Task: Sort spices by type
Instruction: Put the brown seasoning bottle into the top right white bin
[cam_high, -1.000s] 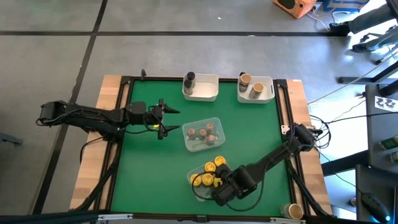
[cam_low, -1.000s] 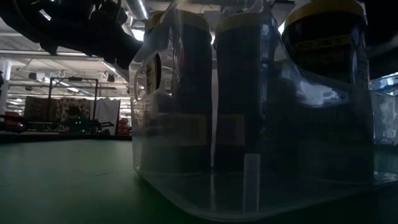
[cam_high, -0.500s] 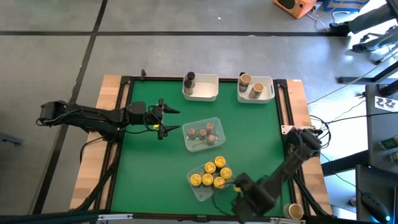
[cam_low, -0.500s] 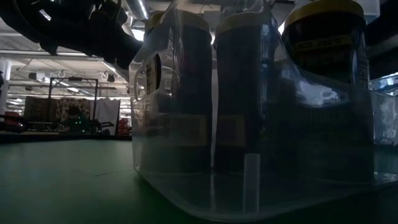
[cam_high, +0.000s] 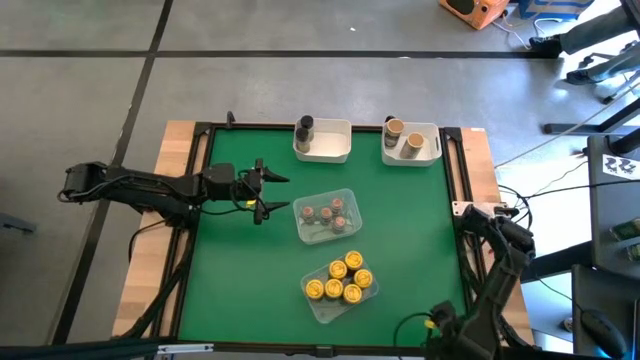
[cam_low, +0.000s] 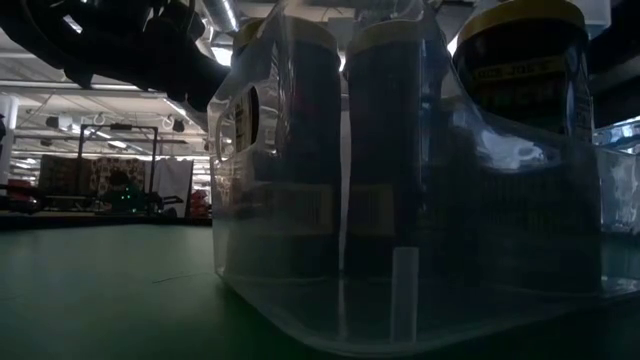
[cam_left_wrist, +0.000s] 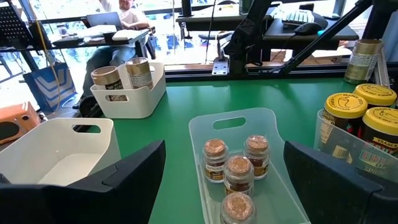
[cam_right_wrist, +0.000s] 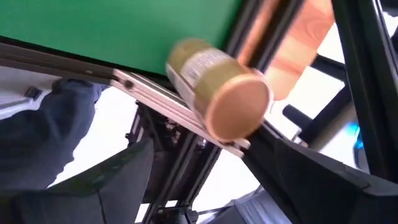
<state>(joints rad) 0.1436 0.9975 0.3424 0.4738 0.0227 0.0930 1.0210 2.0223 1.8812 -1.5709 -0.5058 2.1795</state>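
Note:
My left gripper (cam_high: 277, 193) hovers open at the table's left, pointing toward a clear tray (cam_high: 345, 196) that holds several reddish-brown-topped spice jars (cam_left_wrist: 235, 168). A second clear tray (cam_high: 318, 302) near the front edge holds several yellow-lidded jars (cam_high: 341, 279). My right gripper (cam_right_wrist: 205, 180) is open at the table's near right corner. A tan-lidded jar (cam_right_wrist: 217, 87) shows just ahead of its fingers, beside the table frame, untouched. A dark grey jar (cam_high: 304, 127) stands in the left white bin (cam_high: 330, 150), and two tan-lidded jars (cam_high: 404, 136) in the right bin (cam_high: 428, 150).
A black frame rail (cam_high: 462, 200) and a wooden border (cam_high: 485, 180) run along the table's right side. Open green mat (cam_high: 240, 270) lies at the near left. In the low view the yellow-jar tray (cam_low: 400, 300) fills the foreground. A person sits beyond the far edge (cam_left_wrist: 124, 9).
My right gripper has swung from over the yellow-jar tray toward the table's near right corner, rolling and tipping its wrist as it went. It stayed open. The yellow-lidded jars remain standing in their tray.

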